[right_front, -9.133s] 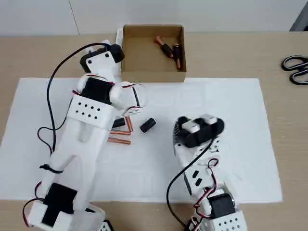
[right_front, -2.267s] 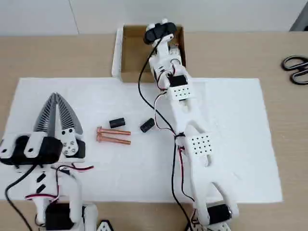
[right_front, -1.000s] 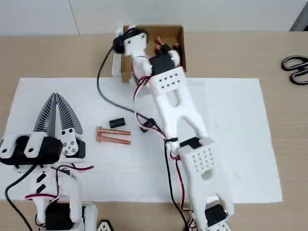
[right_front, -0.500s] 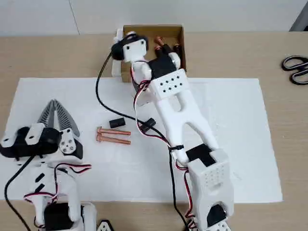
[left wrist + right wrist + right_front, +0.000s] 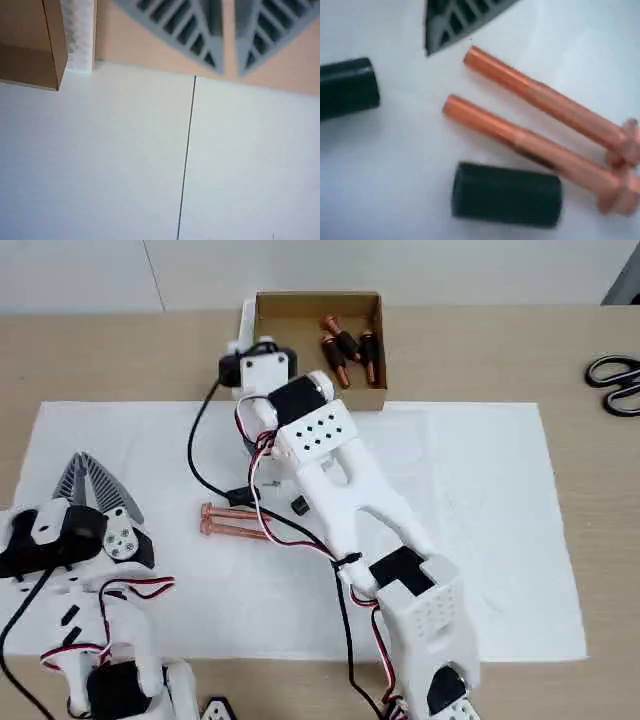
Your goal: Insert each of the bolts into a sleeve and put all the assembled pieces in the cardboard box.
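Observation:
Two copper bolts [image 5: 235,521] lie side by side on the white sheet, seen close in the right wrist view [image 5: 540,125]. One black sleeve [image 5: 298,505] lies just right of them [image 5: 505,195]; a second sleeve [image 5: 240,496] [image 5: 345,87] peeks out above them. My right gripper [image 5: 385,40] hangs open low over these parts, with one grey finger [image 5: 460,20] near a bolt's plain end and nothing held. My left gripper [image 5: 88,462] sits at the front left, slightly open and empty [image 5: 228,45]. The cardboard box [image 5: 265,350] holds three assembled pieces [image 5: 348,345].
My right arm [image 5: 330,470] stretches diagonally across the middle of the sheet [image 5: 480,500]. A white strip [image 5: 243,325] stands against the box's left wall. Scissors [image 5: 615,385] lie at the table's far right. The sheet's right half is bare.
My right arm has swung away from the box, left and down to the loose bolts and sleeves. The left arm has pulled back toward the front left.

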Action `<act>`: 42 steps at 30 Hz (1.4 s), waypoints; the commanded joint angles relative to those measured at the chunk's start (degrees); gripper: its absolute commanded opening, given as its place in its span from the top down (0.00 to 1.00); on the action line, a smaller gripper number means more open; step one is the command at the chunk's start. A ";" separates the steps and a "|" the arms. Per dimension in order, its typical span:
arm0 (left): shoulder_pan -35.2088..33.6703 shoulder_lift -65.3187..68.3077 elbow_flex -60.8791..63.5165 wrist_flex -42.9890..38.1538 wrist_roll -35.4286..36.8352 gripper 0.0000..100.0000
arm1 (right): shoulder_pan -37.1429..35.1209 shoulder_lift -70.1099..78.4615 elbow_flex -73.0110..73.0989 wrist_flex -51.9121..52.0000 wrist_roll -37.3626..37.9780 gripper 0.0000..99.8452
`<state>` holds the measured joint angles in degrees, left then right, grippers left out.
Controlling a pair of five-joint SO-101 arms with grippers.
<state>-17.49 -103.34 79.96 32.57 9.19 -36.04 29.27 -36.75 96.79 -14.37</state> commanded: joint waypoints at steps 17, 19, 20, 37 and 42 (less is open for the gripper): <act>-0.09 -0.62 -0.13 0.35 8.53 0.99 | -0.48 -1.45 6.07 -3.12 -35.08 0.79; -0.09 -0.62 0.40 0.26 8.62 0.99 | -0.40 -1.36 6.24 -4.97 -35.08 0.79; -0.09 -0.62 0.92 0.26 8.62 0.99 | -0.40 -1.01 6.24 -5.85 -35.08 0.79; -0.09 -0.62 4.44 0.00 8.62 0.99 | 3.47 6.90 5.89 -9.54 -39.12 0.79; 0.00 -0.62 4.44 0.00 8.62 0.99 | 3.38 9.10 5.89 -9.45 -39.12 0.79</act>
<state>-17.49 -103.34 84.62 32.57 17.45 -32.97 38.33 -30.24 87.56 -52.88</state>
